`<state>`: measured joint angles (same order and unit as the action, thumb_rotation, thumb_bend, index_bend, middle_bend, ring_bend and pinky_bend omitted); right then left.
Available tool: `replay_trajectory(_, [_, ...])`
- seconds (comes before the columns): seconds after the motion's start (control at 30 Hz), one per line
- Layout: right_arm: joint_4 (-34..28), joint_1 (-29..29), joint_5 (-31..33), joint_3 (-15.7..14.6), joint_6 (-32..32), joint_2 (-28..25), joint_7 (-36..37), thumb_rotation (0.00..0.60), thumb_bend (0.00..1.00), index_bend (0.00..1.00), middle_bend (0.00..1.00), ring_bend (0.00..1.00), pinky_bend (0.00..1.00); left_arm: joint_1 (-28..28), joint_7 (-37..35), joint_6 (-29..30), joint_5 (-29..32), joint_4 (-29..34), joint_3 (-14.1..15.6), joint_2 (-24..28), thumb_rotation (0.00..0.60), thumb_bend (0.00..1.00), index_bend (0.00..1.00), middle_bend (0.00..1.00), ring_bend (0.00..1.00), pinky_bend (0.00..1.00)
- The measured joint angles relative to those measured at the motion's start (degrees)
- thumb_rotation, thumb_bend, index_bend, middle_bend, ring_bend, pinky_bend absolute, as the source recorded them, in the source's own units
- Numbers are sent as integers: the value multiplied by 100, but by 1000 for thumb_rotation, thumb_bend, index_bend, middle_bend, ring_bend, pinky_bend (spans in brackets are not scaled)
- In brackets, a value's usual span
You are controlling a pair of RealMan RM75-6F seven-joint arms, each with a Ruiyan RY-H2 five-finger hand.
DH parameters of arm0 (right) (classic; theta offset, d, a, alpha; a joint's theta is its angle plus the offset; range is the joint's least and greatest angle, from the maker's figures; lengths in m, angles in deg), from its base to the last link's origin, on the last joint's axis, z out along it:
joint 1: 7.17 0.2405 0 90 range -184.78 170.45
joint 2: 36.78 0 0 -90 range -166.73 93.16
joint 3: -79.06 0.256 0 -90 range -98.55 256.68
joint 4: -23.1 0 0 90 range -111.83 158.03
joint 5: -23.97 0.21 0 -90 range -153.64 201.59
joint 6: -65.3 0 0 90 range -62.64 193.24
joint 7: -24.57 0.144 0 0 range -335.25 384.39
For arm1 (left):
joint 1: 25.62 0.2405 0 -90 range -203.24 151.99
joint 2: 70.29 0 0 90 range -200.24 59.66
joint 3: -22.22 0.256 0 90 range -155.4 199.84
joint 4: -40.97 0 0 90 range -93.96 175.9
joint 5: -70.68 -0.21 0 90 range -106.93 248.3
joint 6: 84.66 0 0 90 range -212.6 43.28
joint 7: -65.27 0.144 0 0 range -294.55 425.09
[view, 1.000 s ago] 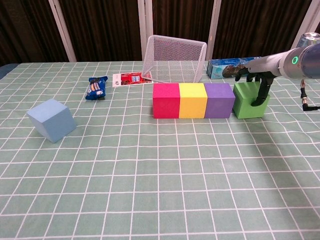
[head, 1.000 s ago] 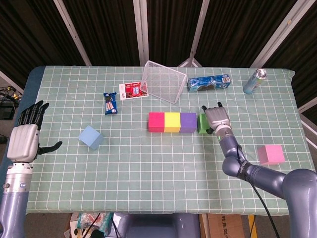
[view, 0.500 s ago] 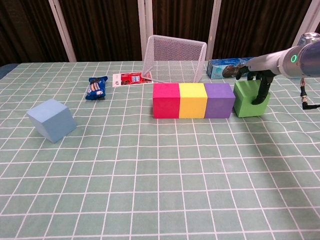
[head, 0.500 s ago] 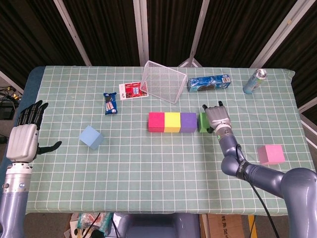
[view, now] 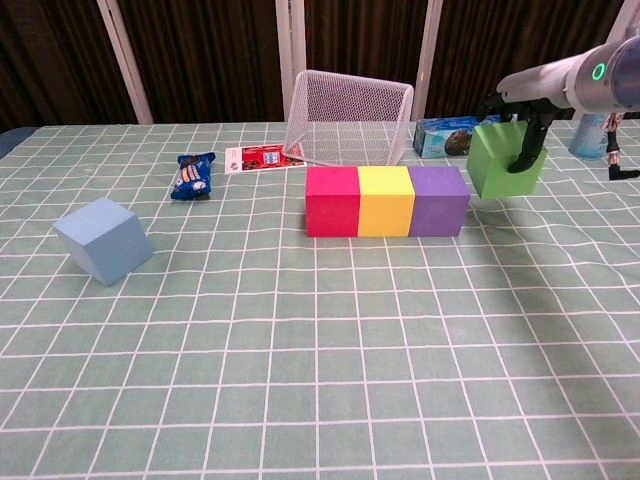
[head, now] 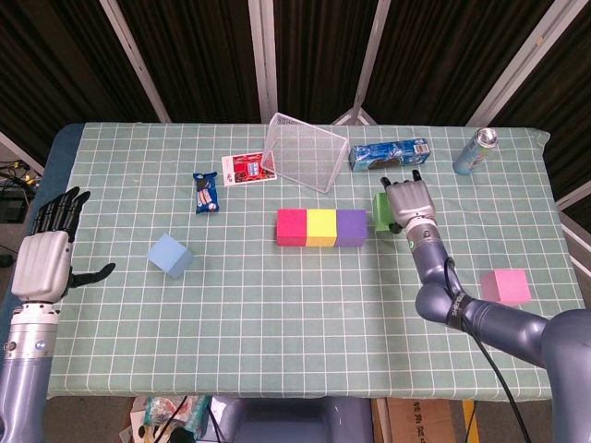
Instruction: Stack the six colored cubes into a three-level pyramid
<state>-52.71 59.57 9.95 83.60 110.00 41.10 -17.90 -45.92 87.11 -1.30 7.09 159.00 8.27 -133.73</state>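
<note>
Gripping the green foam cube in our right hand, we hold it lifted clear of the checked green tablecloth, just right of the purple end of the base row of magenta, yellow and purple cubes. Our left hand hangs open and empty, far left of that row. The light blue cube sits well left of the row, the pink cube well right. We judge a loose hold could drop the green cube onto the row and scatter it. Our fingers hide much of the green cube from above.
</note>
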Motion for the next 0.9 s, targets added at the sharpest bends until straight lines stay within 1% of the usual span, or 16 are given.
replay_trajectory(0.17, [-376,151,106,106,126,-246,-135,600,290,134,413,287,0,1,-39,-11,10,7,-11,20,600,102,0,0,0,0])
replay_trajectory(0.33, [-927,360,307,235,286,-478,-311,600,291,134,413,287,0,6,-93,-21,15,23,-23,47,600,102,0,0,0,0])
replay_trajectory(0.5, [-1398,624,614,372,509,-573,-512,600,290,134,413,287,0,10,-140,-45,3,59,-21,79,600,102,0,0,0,0])
replay_trajectory(0.77, [-1573,1007,1303,599,825,-425,-753,600,290,134,413,287,0,34,-267,-61,-8,109,-37,154,600,102,0,0,0,0])
replay_trajectory(0.9, [-1552,1189,1830,679,943,-332,-934,600,290,134,413,287,0,38,-317,-113,10,114,-28,183,600,102,0,0,0,0])
